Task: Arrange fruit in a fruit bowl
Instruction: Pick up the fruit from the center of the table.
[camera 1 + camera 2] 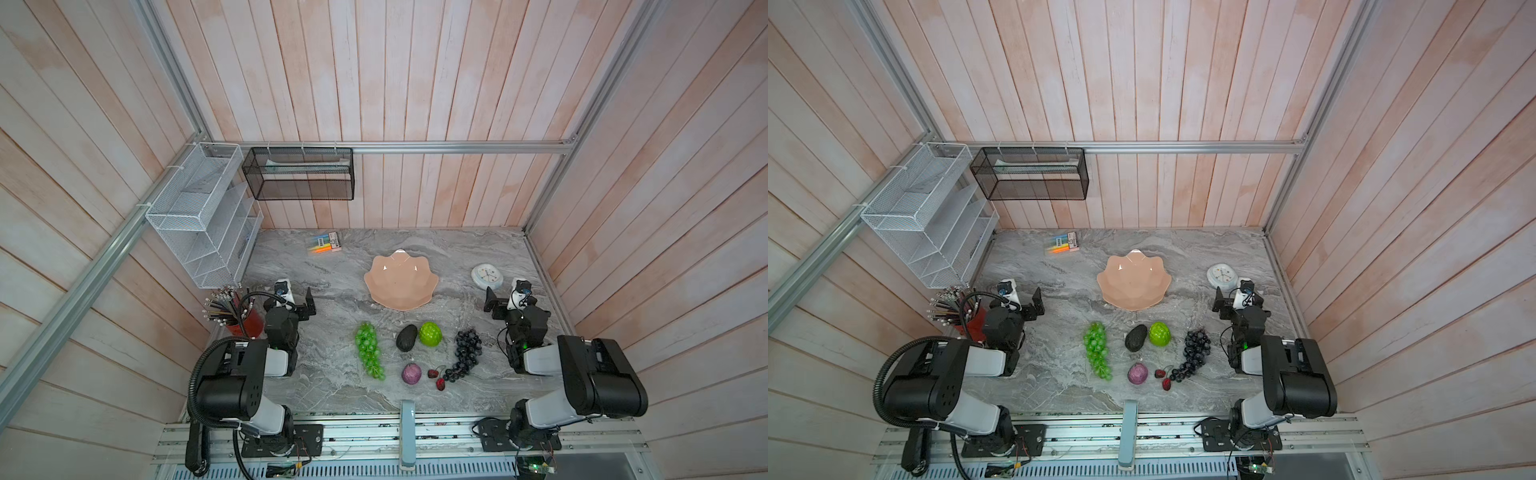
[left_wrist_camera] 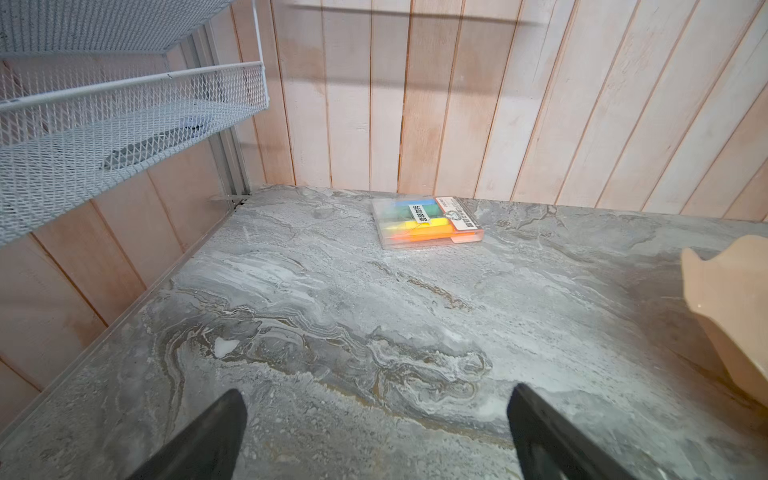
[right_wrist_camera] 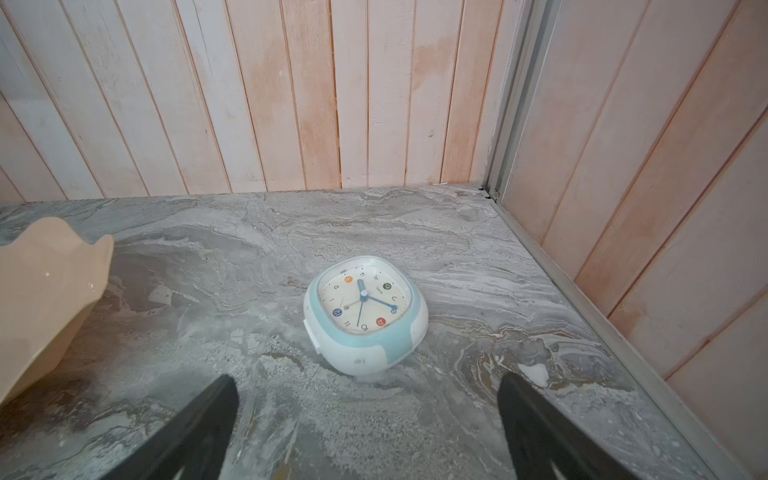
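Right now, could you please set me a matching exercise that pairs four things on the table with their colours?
Things:
1. bowl
2. clock
3. avocado
4. cherries

Colours:
A. red
B. white and pale blue
C. peach-pink
D. near-black

Pairs: 1-C, 2-B, 3-D, 4-A
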### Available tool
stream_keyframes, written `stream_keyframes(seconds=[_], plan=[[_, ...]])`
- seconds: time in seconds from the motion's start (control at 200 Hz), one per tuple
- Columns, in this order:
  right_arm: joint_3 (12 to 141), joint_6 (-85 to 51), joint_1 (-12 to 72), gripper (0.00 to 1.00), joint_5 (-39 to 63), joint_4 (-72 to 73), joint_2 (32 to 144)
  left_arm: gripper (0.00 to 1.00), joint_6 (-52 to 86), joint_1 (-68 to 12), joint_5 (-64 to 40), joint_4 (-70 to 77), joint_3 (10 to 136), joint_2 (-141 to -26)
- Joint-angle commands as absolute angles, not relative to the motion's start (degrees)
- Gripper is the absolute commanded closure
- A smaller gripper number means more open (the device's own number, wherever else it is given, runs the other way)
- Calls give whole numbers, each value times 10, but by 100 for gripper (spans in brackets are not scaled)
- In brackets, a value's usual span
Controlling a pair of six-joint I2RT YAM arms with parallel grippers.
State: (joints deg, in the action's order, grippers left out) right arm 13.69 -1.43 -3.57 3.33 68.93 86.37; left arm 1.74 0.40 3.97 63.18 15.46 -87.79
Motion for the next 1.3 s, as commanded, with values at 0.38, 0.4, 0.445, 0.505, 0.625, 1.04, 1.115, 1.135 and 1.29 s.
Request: stream_keyframes(seconds=[0.38,0.4,0.445,0.505,0.625,1.04,1.115,1.135,1.29], plan=[[143,-16,-38,2,40,683,870,0,21,4,49,639,163,-884],[143,-16,-39,2,40,683,870,0,20,4,49,639,164,-884],[143,-16,-38,2,40,683,870,0,20,4,49,639,164,-883],[143,-16,-38,2,40,683,869,0,20,3,49,641,163,-883],[143,-16,-38,2,40,683,870,0,23,6,44,640,163,-884],[240,-95,-49,12,-24,446,739,0,70,8,144,326,323,-816],[298,-100,-48,20,21,331,712,0,105,0,176,249,361,-802],[311,-104,-45,22,27,307,706,0,119,-2,187,218,375,-797],[393,-112,37,25,20,121,659,0,210,-33,212,30,439,-754]])
